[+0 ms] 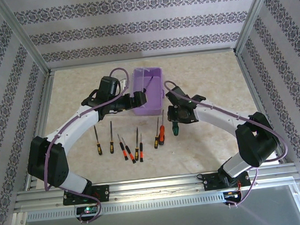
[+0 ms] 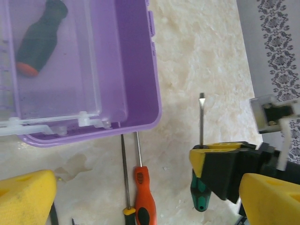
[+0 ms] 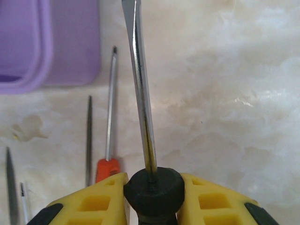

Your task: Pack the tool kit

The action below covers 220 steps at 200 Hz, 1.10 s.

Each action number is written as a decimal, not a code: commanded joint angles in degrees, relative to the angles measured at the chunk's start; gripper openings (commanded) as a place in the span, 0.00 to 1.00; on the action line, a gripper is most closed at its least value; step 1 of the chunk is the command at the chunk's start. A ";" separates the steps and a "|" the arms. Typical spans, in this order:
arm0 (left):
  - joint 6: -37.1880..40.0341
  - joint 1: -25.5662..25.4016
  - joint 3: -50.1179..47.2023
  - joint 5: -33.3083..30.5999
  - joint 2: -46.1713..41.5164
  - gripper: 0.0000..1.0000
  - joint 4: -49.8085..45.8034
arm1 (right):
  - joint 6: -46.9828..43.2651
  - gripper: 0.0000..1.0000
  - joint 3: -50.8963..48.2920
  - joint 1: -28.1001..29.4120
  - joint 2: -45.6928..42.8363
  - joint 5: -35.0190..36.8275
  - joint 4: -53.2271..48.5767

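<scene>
Yellow pads (image 3: 93, 201) of my right gripper (image 3: 152, 197) pinch a green-handled screwdriver (image 3: 143, 108) (blade toward twelve o'clock). My left gripper (image 2: 147, 199) gapes wide, empty, over an orange-handled screwdriver (image 2: 142, 187). At its eleven o'clock sits the purple box (image 2: 136, 70), a black-handled screwdriver (image 2: 42, 40) inside.

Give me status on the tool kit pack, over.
Right hand shut on green-handled screwdriver, right of purple box. Left hand open at box's near-left corner. One screwdriver inside; other screwdrivers lying in front.
</scene>
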 commanded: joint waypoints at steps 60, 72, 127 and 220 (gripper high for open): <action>-0.07 4.36 1.56 -0.14 -1.88 1.00 -1.17 | -2.18 0.26 11.73 -1.31 3.80 -0.04 -1.72; -0.98 5.99 1.58 0.87 -1.54 1.00 -0.68 | -2.26 0.26 13.62 -1.58 4.92 -0.60 -1.88; -5.75 14.07 -0.38 4.25 -2.03 1.00 3.32 | -1.88 0.25 24.09 -2.02 12.72 -2.72 -2.25; -6.55 17.76 -1.55 2.50 -2.47 1.00 4.02 | 0.27 0.25 35.70 -4.84 22.24 -6.43 -1.51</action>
